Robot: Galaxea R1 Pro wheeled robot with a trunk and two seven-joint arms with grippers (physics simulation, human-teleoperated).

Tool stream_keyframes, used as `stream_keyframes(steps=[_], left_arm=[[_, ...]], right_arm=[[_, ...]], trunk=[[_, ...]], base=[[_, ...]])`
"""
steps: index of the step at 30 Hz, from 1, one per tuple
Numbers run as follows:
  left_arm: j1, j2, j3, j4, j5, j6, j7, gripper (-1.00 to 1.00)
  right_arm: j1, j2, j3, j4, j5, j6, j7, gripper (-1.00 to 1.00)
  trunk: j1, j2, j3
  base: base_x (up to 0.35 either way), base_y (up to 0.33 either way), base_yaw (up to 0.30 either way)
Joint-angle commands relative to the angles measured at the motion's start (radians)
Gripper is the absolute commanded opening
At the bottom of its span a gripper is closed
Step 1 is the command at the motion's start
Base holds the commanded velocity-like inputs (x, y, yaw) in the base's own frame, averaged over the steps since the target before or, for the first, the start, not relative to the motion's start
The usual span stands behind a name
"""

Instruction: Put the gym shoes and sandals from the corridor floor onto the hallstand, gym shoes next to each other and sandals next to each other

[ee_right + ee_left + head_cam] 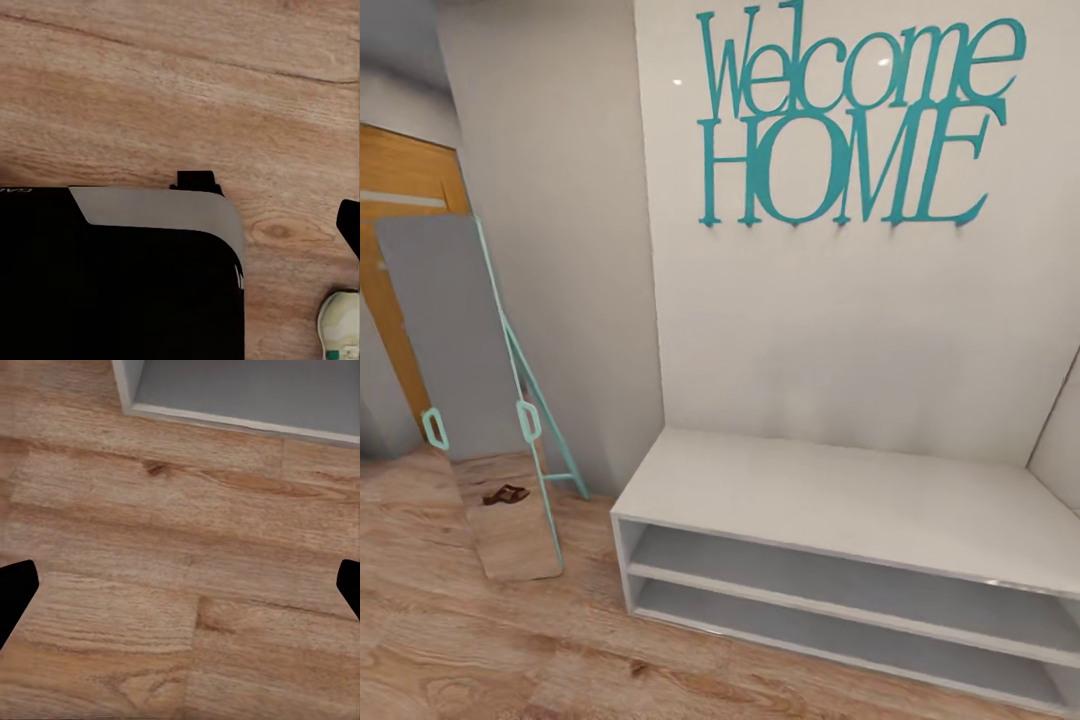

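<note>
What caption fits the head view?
Empty grey two-tier bench under a teal "Welcome HOME" sign, leaning mirror beside it.

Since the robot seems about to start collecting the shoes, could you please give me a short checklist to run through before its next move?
1. Hallstand in view, tiers free: ok.
2. Sandals located: ok, seen as a reflection in the mirror, brown pair.
3. Gym shoe located: ok, white toe by the robot's base.
4. Second gym shoe: cannot tell.
5. Left gripper open over corridor floor: ok.
6. Right gripper open: cannot tell.
</note>
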Motion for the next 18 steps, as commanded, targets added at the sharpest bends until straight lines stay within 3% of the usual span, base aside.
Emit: stream_keyframes(steps=[1,18], left_arm=[[-0.001,0.000,0.000,0.001,-0.001,-0.003,-0.002,1.00],[0.000,0.000,0.000,0.001,-0.001,-0.003,-0.002,1.00]], right_arm=[[0.000,0.000,0.000,-0.001,0.000,0.000,0.000,1.00],[0.000,0.000,0.001,0.000,0.003,-0.001,0.000,1.00]], trunk=[[0.000,-0.001,-0.001],[0.000,-0.001,-0.001]], base=[[0.000,0.000,0.300],[0.000,0.000,0.300]])
